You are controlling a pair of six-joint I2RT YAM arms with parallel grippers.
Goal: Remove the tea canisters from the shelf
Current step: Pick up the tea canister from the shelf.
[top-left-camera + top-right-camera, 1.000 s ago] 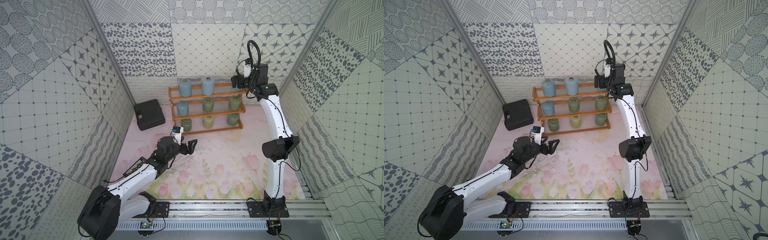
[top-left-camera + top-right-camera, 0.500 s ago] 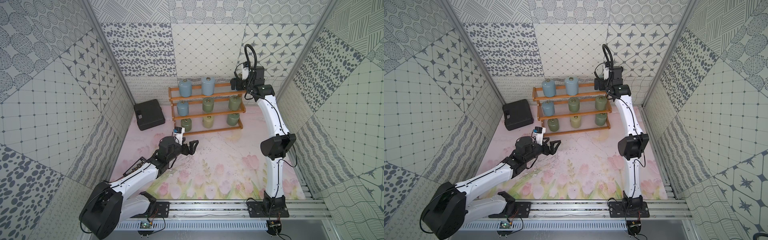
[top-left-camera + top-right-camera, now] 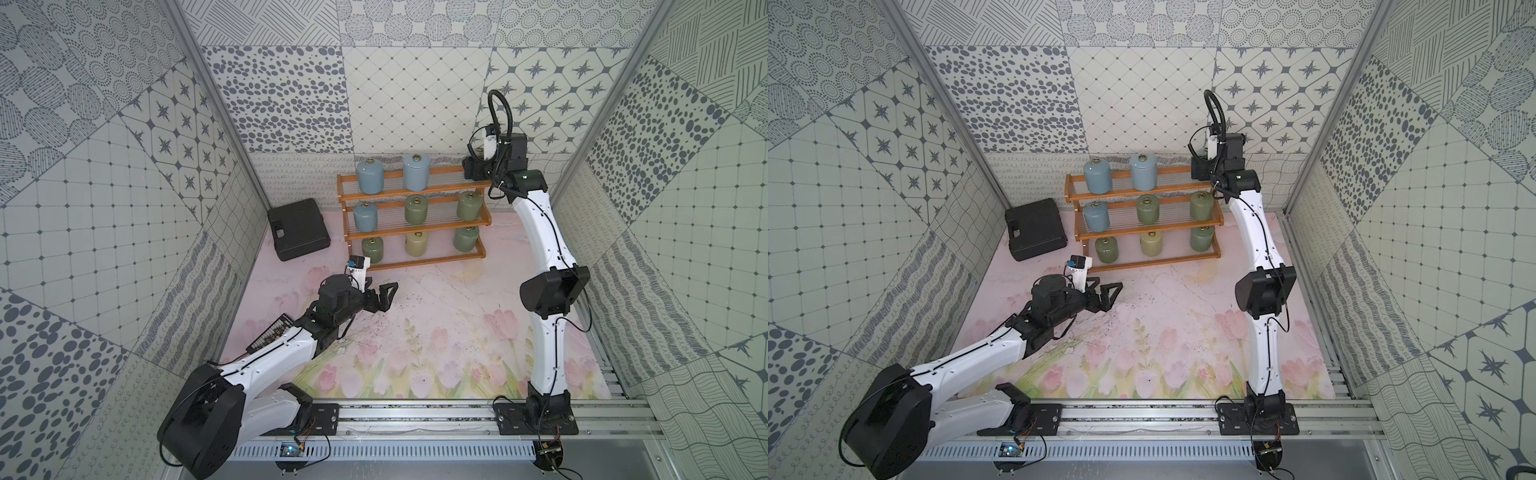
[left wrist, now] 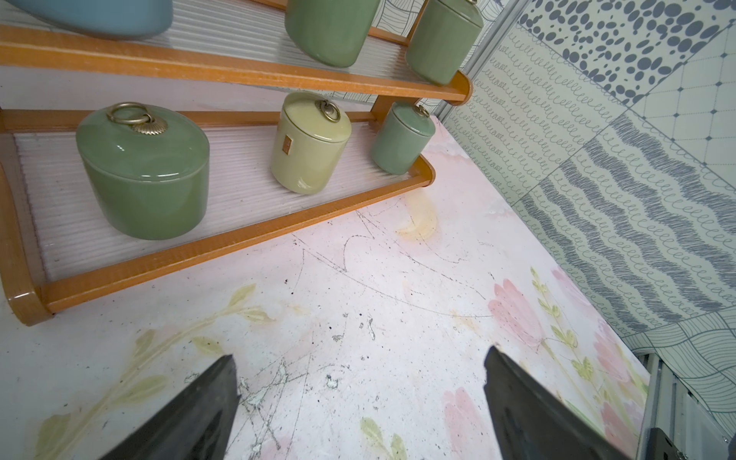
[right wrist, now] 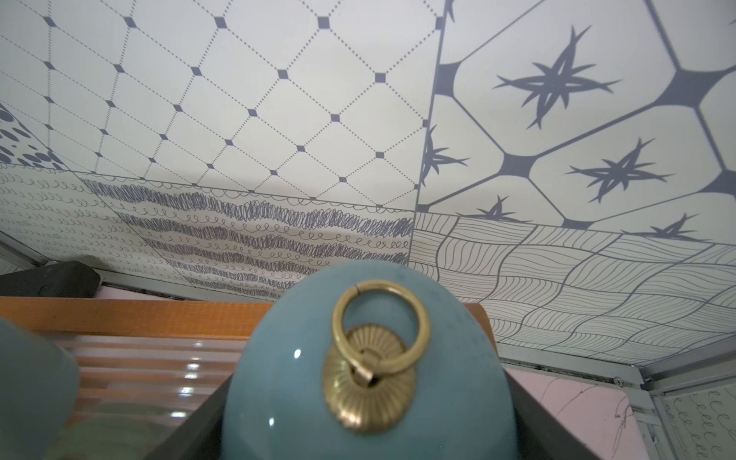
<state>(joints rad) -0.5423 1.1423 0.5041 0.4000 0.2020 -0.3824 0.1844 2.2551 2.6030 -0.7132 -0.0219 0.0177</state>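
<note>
The blue-grey tea canister [image 5: 286,382] sits at the right end of the top tier of the shelf [image 3: 415,263]. It is upright, its long axis is vertical and its brass ring-knob lid faces up. Its base is out of view, so contact with the rods cannot be confirmed. In both top views the wrist hides this canister.

The right gripper [image 5: 368,376] is starting to close around it, with one dark jaw on each side of the body. The right arm rises from the front rail with its elbow raised. It stretches to the back, and the gripper [image 3: 471,170] is level with the top tier.

Eight other canisters stand upright on the shelf:
- Top tier: two blue canisters [image 3: 369,178] [image 3: 415,172].
- Middle tier: one blue canister [image 3: 365,217] and two green canisters [image 3: 416,210] [image 3: 469,205].
- Bottom tier: a green canister [image 3: 372,249], a yellow-green canister [image 3: 416,244] and a sage canister [image 3: 466,239].

The left gripper [image 4: 360,354] is spread wide and holds nothing. It hovers low over the floral mat [image 3: 436,316], near the left end of the bottom tier. The left arm lies low and extends from the front left.

A black case [image 3: 298,228] lies flat beside the left side of the shelf.
</note>
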